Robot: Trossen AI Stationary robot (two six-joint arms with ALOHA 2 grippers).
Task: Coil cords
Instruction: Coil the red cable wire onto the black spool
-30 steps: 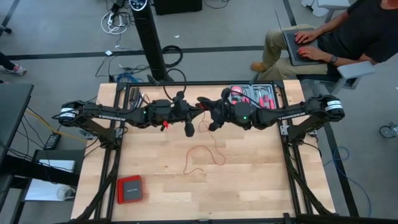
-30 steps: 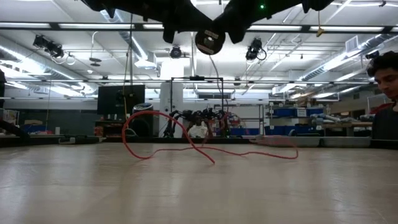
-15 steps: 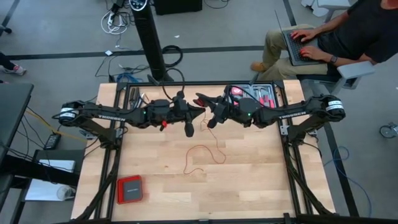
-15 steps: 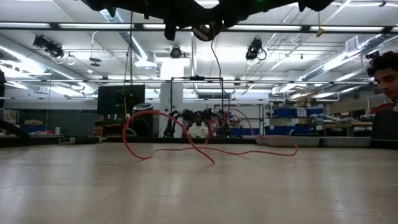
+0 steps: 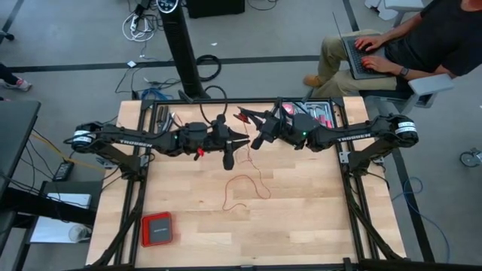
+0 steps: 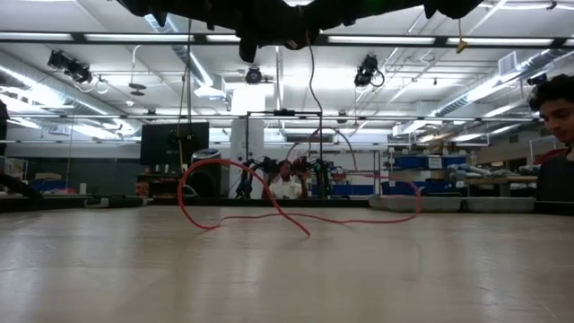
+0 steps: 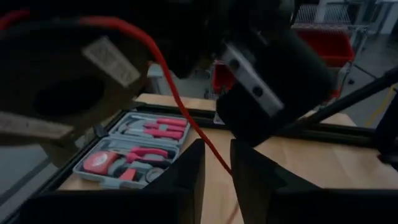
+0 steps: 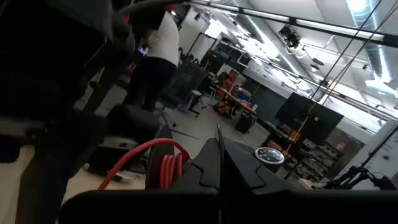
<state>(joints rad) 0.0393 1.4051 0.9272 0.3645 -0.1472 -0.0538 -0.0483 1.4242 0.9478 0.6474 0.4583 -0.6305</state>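
Observation:
The thin red cord (image 5: 245,187) lies in loose loops on the wood at mid-table, with one loop standing up (image 6: 224,184). A strand (image 6: 311,81) rises from it to the arms above. My right gripper (image 5: 245,117) (image 8: 217,152) is shut, with a small bunch of red strands at its tip. My left gripper (image 5: 240,139) (image 7: 217,177) faces it from the left. It is open by a narrow gap, and the cord (image 7: 186,106) runs down through that gap. My right gripper holds the cord at its gathered end, where several red strands (image 8: 166,169) bunch beside one finger. The fingers themselves hide the pinched spot. They come in about level from the table's right, high above the wood. The rest of the cord hangs slack down to the table. My left gripper stands on either side of the strand; whether it touches the strand I cannot tell.
A grey tool tray (image 5: 315,114) (image 7: 134,152) sits at the far right edge, just behind the right arm. A flat red box (image 5: 157,228) lies near the front left corner. A person with a laptop (image 5: 392,38) sits beyond the far right corner. Bare wood surrounds the cord.
My right gripper has gone up and toward the table's far edge, rolling and tipping its fingers upward. It has drawn the cord with it. The right part of the cord has risen off the wood into an arc, while the upright loop on the left has stayed put.

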